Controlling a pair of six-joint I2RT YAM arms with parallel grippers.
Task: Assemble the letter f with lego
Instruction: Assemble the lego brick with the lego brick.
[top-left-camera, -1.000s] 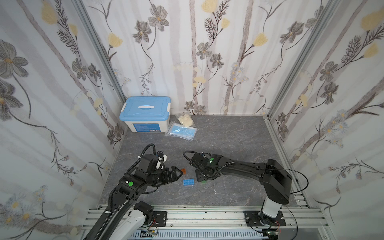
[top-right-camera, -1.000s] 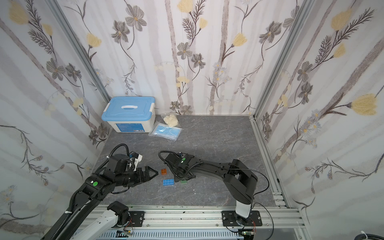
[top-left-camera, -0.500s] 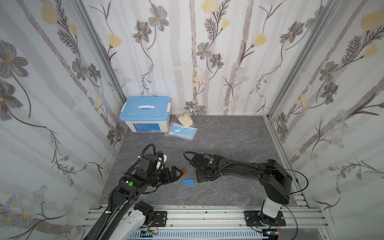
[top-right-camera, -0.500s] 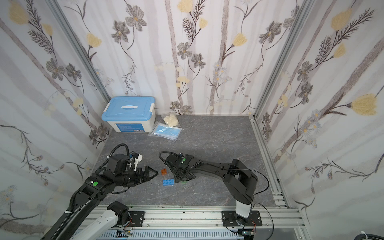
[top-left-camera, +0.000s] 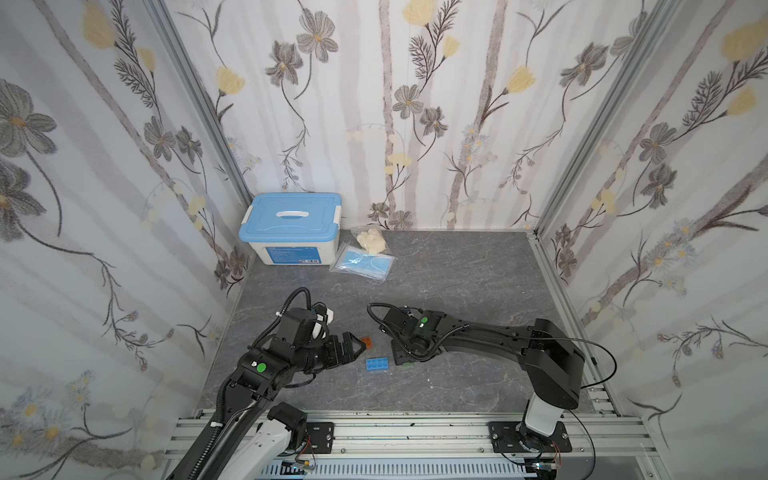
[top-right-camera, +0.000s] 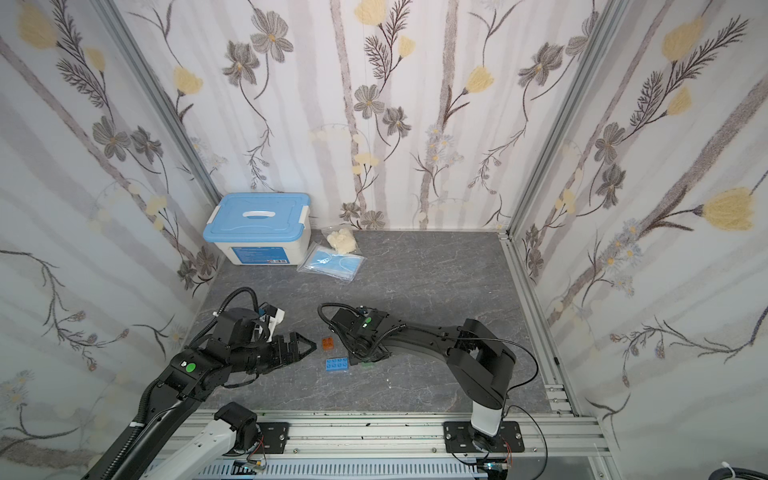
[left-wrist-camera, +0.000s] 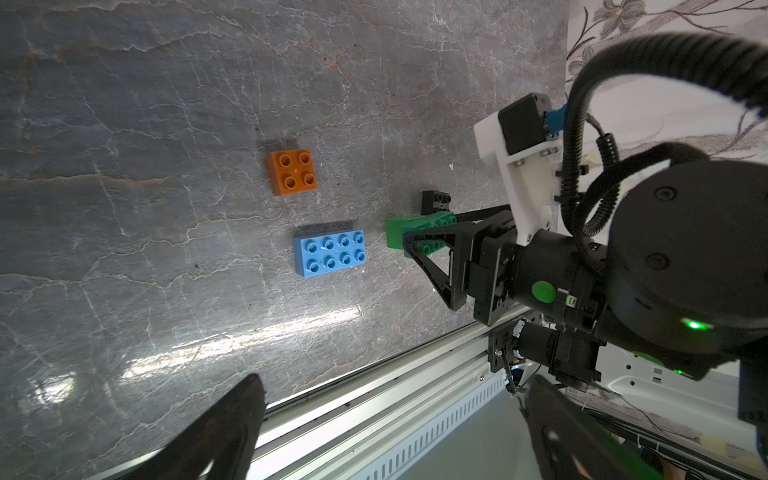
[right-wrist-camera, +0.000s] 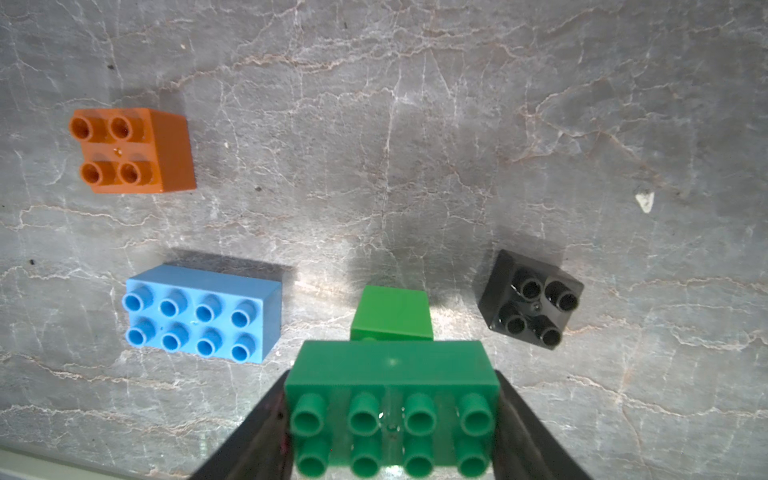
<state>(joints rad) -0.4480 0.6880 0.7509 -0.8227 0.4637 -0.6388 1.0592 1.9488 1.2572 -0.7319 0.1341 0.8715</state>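
Observation:
Several lego bricks lie apart on the grey floor, and no joined letter f is in view. My right gripper (right-wrist-camera: 392, 415) is shut on the green brick (right-wrist-camera: 392, 374), held by its short ends low over the floor. A lighter green piece (right-wrist-camera: 390, 311) shows just beyond it. The black brick (right-wrist-camera: 532, 305) sits to one side, and the light-blue brick (top-left-camera: 377, 364) and the orange brick (top-left-camera: 366, 342) to the other. My left gripper (top-left-camera: 353, 347) hovers open and empty just left of the orange brick, its fingers (left-wrist-camera: 232, 419) spread wide.
A blue-lidded white box (top-left-camera: 293, 228) stands in the back left corner, with a bagged face mask (top-left-camera: 362, 264) and a pale bag (top-left-camera: 372, 240) beside it. Papered walls close three sides. An aluminium rail (top-left-camera: 374, 424) runs along the front edge.

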